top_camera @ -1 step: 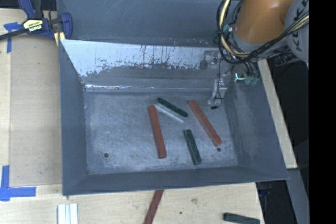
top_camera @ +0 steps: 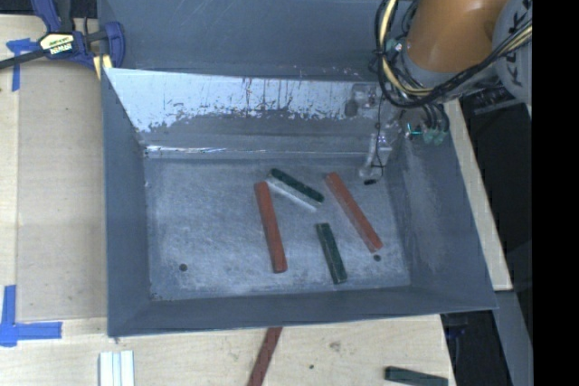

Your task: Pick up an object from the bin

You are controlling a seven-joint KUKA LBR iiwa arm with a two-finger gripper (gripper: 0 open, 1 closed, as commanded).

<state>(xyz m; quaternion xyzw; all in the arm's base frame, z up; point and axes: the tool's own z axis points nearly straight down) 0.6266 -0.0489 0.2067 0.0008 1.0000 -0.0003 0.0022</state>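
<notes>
Bin (top_camera: 122, 194): grey metal with sloping walls, taking up most of the frame; the far wall is scratched and scuffed.
Arm: comes in from the upper right, with an orange cover (top_camera: 461, 9) and yellow and black cables (top_camera: 391, 32) looped around it.
Gripper (top_camera: 372, 176): hangs down at the right end of the far wall, its tip over the upper right corner of the bin floor.
Grip: nothing can be seen in it, and I cannot tell from this angle whether it is spread or pressed together.
Orange stick (top_camera: 354, 211): the thing nearest the gripper, lying flat on the floor right of centre. It slants from upper left to lower right, and its upper end is just below and left of the gripper tip, not touching it.
Red stick (top_camera: 270, 227): at the centre of the floor, nearly upright in the frame and well apart from the gripper.
Upper green stick (top_camera: 296, 185): between the tops of the red and orange sticks. A pale strip runs along its lower edge, and I cannot tell whether that is a separate piece.
Lower green stick (top_camera: 330, 252): just left of the orange stick's lower half, close beside it.
Surface (top_camera: 54, 194): pale board around the bin.
</notes>
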